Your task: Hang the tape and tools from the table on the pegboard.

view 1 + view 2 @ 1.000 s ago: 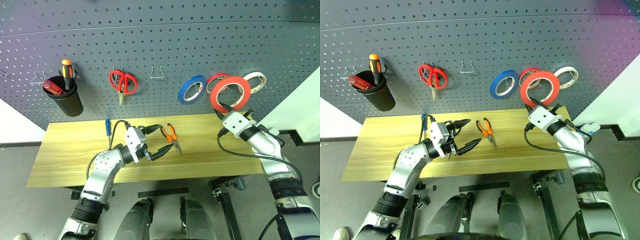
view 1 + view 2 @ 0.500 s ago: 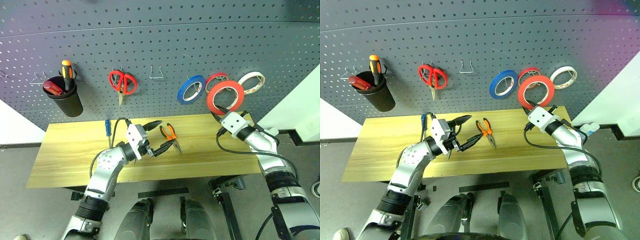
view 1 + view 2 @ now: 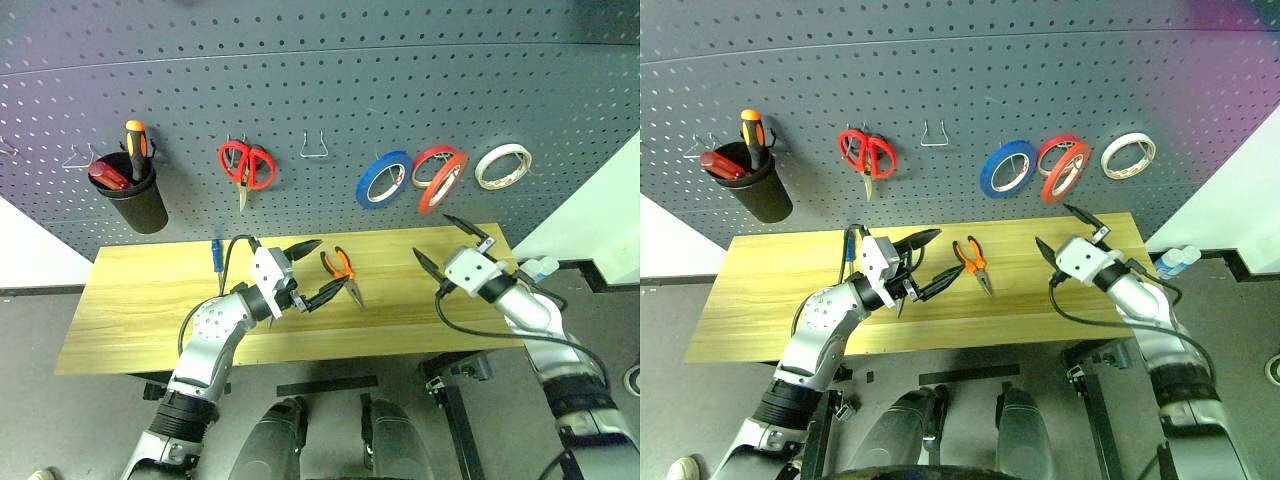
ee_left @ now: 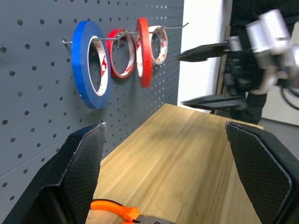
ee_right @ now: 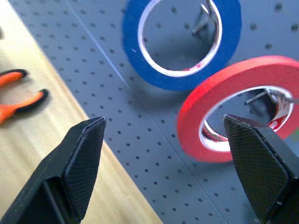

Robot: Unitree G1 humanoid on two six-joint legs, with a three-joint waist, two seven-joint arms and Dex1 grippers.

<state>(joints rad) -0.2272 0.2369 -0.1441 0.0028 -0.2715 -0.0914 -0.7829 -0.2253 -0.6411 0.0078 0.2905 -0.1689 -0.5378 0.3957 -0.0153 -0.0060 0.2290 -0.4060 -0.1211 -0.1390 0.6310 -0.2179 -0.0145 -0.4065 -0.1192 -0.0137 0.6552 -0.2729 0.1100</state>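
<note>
The wide red tape [image 3: 441,180] hangs on a hook of the pegboard [image 3: 400,80], in front of a thinner red-rimmed roll; the same tape [image 5: 233,105] fills the right wrist view. My right gripper [image 3: 432,235] is open just below and in front of it, holding nothing. Orange-handled pliers [image 3: 341,269] lie mid-table [image 3: 130,310]. My left gripper [image 3: 332,264] hovers open beside them, its fingers pointing sideways above the table. A blue-handled screwdriver [image 3: 214,252] lies near the table's back edge, left of my left arm.
On the pegboard: a black cup [image 3: 137,200] with orange and red screwdrivers, red-handled scissors [image 3: 246,165], a bare wire hook [image 3: 314,148], a blue roll [image 3: 384,178] and a white roll [image 3: 503,165]. A small bottle [image 3: 541,268] stands past the table's right end.
My right gripper opened and let go of the red tape, which now hangs on the pegboard hook. That hand drew back and down. The left arm stayed put.
</note>
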